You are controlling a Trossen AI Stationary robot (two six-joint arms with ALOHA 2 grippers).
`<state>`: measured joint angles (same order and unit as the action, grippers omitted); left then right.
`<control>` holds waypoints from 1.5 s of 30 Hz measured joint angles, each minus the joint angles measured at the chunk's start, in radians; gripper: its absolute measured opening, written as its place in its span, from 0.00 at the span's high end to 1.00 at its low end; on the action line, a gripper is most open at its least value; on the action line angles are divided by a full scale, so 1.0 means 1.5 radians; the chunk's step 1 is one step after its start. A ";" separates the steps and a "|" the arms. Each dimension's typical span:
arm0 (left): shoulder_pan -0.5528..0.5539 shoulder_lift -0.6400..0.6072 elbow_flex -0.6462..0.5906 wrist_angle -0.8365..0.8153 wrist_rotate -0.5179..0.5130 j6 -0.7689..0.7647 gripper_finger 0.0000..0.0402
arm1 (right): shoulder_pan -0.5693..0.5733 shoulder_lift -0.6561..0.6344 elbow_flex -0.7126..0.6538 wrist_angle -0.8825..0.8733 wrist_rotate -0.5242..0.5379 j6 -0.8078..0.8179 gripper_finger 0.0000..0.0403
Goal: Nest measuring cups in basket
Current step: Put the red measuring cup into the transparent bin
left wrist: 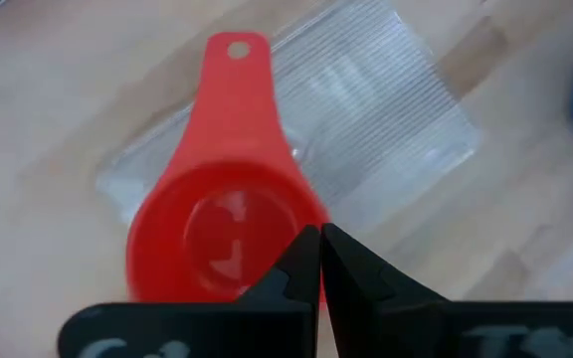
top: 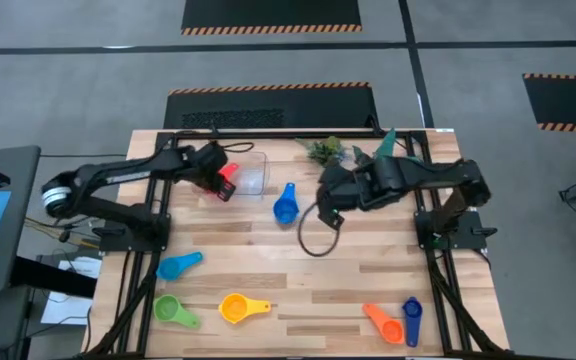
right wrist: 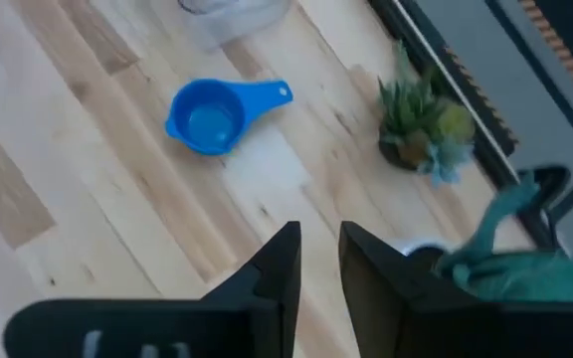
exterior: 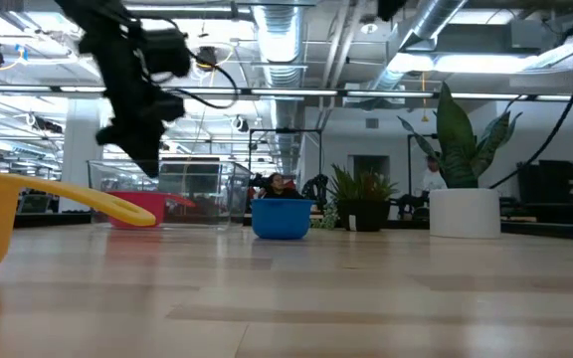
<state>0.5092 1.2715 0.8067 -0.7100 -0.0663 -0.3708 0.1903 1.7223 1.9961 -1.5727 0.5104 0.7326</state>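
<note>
The left gripper (left wrist: 319, 261) is shut above the red plastic measuring cup, which rests in the clear plastic rectangular basket (left wrist: 386, 109); the right gripper (right wrist: 318, 264), empty, stands slightly parted.

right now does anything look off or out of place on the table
Nothing looks spilled or damaged. The measuring cups lie scattered apart: blue mid-table, light blue, green, yellow, orange and dark blue near the front edge. The left hand is shut, with the red cup resting in the basket.
</note>
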 joint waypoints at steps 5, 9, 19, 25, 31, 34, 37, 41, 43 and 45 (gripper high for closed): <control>0.005 0.106 0.089 -0.074 -0.015 0.048 1.00 | 0.039 -0.053 -0.073 0.002 0.025 0.092 0.78; 0.002 0.167 0.173 -0.161 -0.074 0.075 1.00 | 0.068 -0.069 -0.109 0.001 0.033 0.143 0.79; 0.007 0.254 0.218 -0.293 -0.100 0.062 1.00 | 0.109 -0.075 -0.143 0.002 0.049 0.173 0.79; 0.027 0.267 0.217 -0.246 -0.080 -0.069 1.00 | 0.108 -0.075 -0.146 0.001 0.063 0.162 0.79; 0.035 0.267 0.215 -0.227 -0.082 -0.161 1.00 | 0.109 -0.075 -0.146 0.002 0.063 0.125 0.79; 0.031 0.267 0.214 -0.223 -0.087 -0.192 1.00 | 0.109 -0.078 -0.146 0.001 0.063 0.103 0.79; 0.025 0.267 0.214 -0.207 -0.087 -0.208 1.00 | 0.109 -0.085 -0.146 0.001 0.063 0.083 0.79; 0.014 0.267 0.214 -0.195 -0.086 -0.215 1.00 | 0.109 -0.101 -0.146 0.002 0.063 0.076 0.79; 0.011 0.267 0.214 -0.192 -0.079 -0.214 1.00 | 0.112 -0.111 -0.146 0.001 0.063 0.068 0.79; 0.008 0.267 0.213 -0.188 -0.057 -0.200 1.00 | 0.113 -0.121 -0.145 0.001 0.064 0.064 0.79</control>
<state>0.5213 1.6714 1.1267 -0.9926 -0.1521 -0.6705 0.3603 1.5412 1.7779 -1.5707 0.6060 0.8289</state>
